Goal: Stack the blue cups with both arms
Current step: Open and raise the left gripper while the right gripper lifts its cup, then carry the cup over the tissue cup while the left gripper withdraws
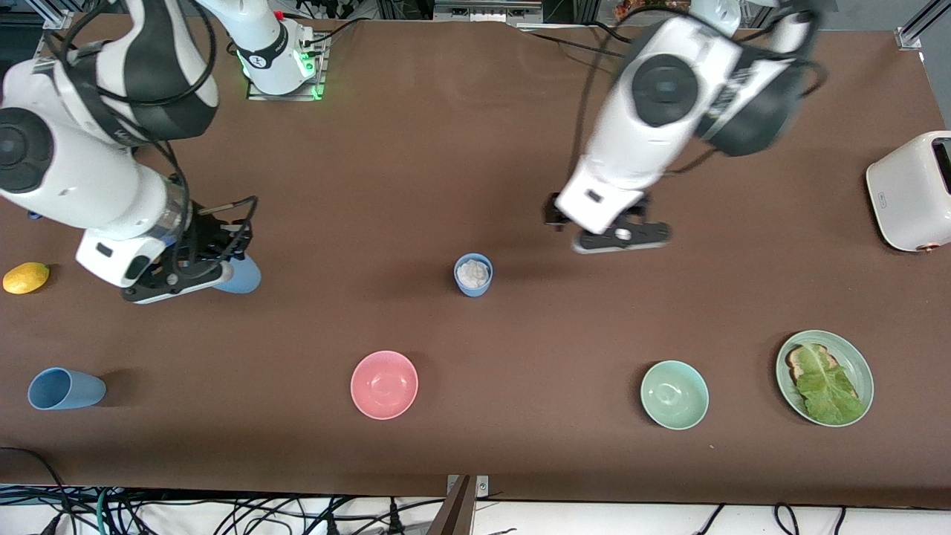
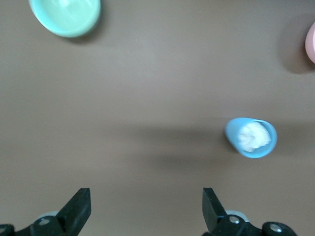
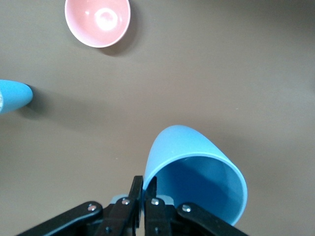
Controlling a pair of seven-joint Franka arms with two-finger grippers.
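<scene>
Between the two thin black fingers [image 3: 139, 189] of the right gripper [image 1: 195, 276] sits the rim of an empty blue cup [image 3: 197, 177]. The fingers are pinched tight on the cup's wall, one inside and one outside. The cup hangs tipped from this hand, over the table [image 1: 416, 163] at the right arm's end.

Below and ahead of the left gripper [image 2: 146, 206] stands a second blue cup [image 1: 473, 275], upright on the table. It has something white and lumpy in it. This hand holds nothing, and its fingers are spread wide apart. It is moving high in the air, well away from that cup, not touching it.

A third blue cup [image 1: 65, 388] lies on its side, well away from both hands, nearer the front camera than the right gripper.

These cups look like thin plastic, so they are likely light and stiff. The smooth sides might slip, so a pinch on the rim seems the best hold for a standing cup. The lying cup could roll if bumped. The full cup should stay upright, or the white stuff may spill, and it probably has to go at the bottom of the stack.

Also on the table are a pink bowl [image 1: 384, 384], a green bowl [image 1: 674, 394] and a lemon [image 1: 26, 277].
</scene>
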